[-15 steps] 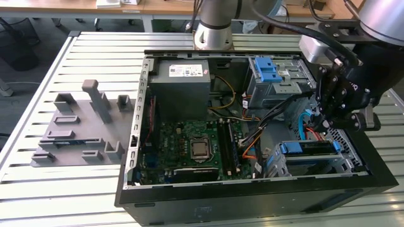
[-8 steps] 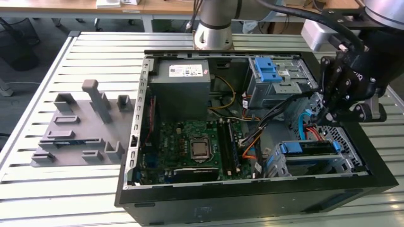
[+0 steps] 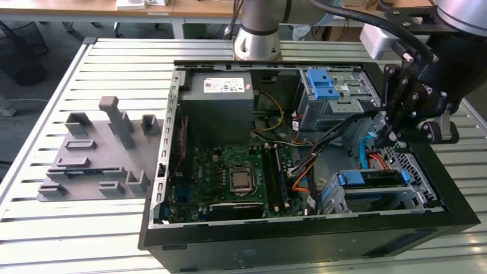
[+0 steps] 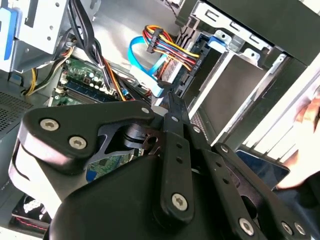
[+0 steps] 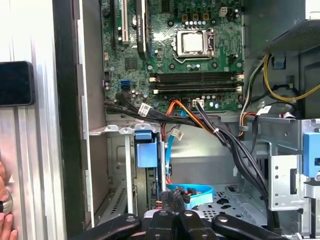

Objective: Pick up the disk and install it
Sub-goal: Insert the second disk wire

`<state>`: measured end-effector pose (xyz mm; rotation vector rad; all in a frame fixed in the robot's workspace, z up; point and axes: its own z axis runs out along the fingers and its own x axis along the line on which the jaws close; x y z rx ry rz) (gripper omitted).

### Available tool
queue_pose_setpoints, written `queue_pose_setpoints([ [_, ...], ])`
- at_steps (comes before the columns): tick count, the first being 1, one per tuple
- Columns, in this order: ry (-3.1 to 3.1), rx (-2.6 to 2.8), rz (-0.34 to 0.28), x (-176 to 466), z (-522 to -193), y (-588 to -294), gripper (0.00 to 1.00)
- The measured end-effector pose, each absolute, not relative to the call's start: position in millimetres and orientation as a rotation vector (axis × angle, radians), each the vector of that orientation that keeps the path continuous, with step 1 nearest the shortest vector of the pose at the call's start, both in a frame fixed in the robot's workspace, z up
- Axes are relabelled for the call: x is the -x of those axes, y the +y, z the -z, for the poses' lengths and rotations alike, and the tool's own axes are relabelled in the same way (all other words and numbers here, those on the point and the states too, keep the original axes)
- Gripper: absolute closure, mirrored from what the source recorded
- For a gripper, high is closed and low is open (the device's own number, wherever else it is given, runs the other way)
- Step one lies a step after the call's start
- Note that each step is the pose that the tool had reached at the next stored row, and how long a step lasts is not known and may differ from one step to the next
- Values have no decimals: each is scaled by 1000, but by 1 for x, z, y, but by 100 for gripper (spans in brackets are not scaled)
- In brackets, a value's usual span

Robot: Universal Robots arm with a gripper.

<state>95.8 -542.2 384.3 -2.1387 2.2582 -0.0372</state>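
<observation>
The disk (image 3: pixel 373 178), dark-topped with a blue frame, lies in the metal drive bay at the case's front corner, on the exterior view's right. Its blue frame end (image 5: pixel 146 150) also shows between the bay's rails in the first wrist view. My gripper (image 3: pixel 392 137) hangs above the open case just behind that bay. Its fingers are shut together, and the tips (image 4: pixel 172 100) are above the black connector (image 5: pixel 172 197) of a blue flat cable and a bundle of coloured wires (image 4: pixel 172 55). I see nothing of the disk between the fingers.
The open computer case (image 3: pixel 304 240) lies on a slatted metal table. Inside are the power-supply box (image 3: pixel 220 103), the motherboard (image 3: pixel 236 177) and a drive cage with a blue latch (image 3: pixel 327 85). A grey fixture (image 3: pixel 91 154) sits to the case's left. A person's hand (image 5: pixel 6 220) and a dark device (image 5: pixel 15 82) are beside the case.
</observation>
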Motion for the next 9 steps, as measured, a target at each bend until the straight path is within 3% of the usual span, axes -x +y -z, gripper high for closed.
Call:
queue_pose_setpoints([
  [9, 2257, 2138, 35, -94, -382, -535, 89],
])
